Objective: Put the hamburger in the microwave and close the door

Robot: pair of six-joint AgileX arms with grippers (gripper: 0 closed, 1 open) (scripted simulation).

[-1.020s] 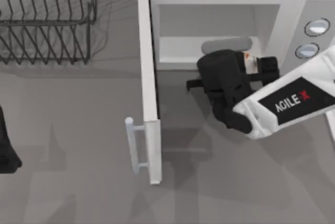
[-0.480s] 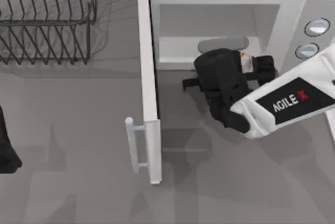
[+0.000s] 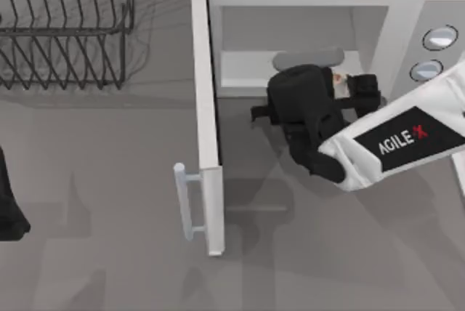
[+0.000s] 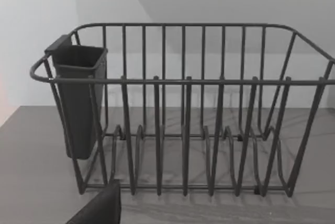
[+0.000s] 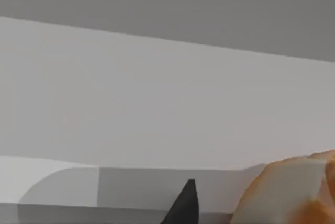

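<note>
The white microwave [image 3: 314, 4] stands at the back right with its door [image 3: 208, 129] swung open toward the front, handle [image 3: 186, 202] on the outer side. My right gripper [image 3: 346, 86] is at the mouth of the cavity, shut on the hamburger [image 3: 339, 78], of which a small cream and orange bit shows between the black fingers. In the right wrist view the hamburger [image 5: 293, 192] sits close beside one dark fingertip [image 5: 184, 204], with the pale cavity wall behind. My left arm [image 3: 10, 202] is parked at the table's left edge.
A black wire rack [image 3: 65, 27] stands at the back left; the left wrist view faces the wire rack [image 4: 183, 119] and its dark cup [image 4: 78, 98]. Two round knobs [image 3: 433, 53] sit on the microwave's grey right panel. Open table lies left of the door.
My right gripper has crept a little further toward the microwave cavity, carrying the hamburger. The door and the left arm have not moved.
</note>
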